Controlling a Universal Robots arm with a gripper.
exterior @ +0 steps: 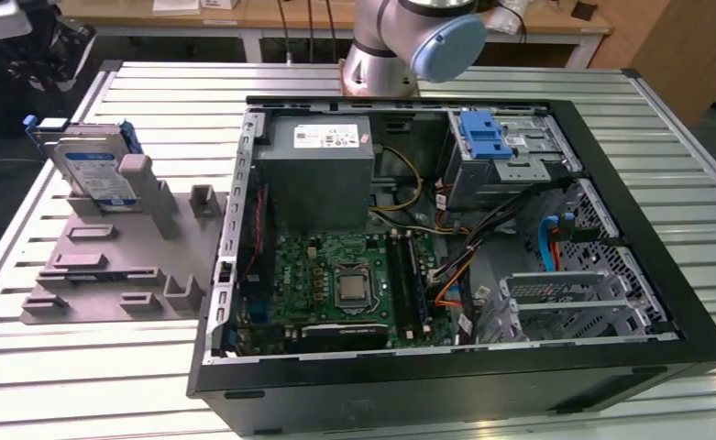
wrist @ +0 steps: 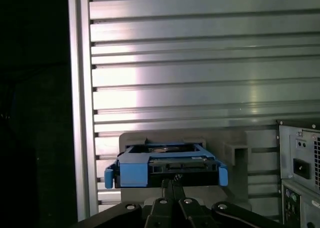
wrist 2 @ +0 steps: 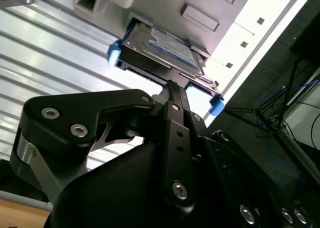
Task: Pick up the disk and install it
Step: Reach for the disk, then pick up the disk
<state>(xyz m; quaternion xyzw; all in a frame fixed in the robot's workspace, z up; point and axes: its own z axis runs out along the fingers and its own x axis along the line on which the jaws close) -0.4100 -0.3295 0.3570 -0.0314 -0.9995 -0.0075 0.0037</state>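
The disk (exterior: 94,170) stands on edge in a grey holder (exterior: 113,266) on the bench (exterior: 89,367), beside the open computer case (exterior: 456,371). It is not yet lifted, and nothing is installed. In the first wrist view the pincer (wrist: 173,180) points at the disk's connector edge, its fingers pressed together and empty.

This looks like a robotics lab or workshop. A ribbed aluminium table (exterior: 76,367) carries an opened PC case (exterior: 456,390) with its motherboard (exterior: 333,275) bare. At the exterior view's left, a grey fixture (exterior: 101,275) (slots and posts all over it) stands a disk (exterior: 94,170) upright. The arm (exterior: 389,46) rises at the table's far edge, and wooden benches (exterior: 113,11) stand beyond.
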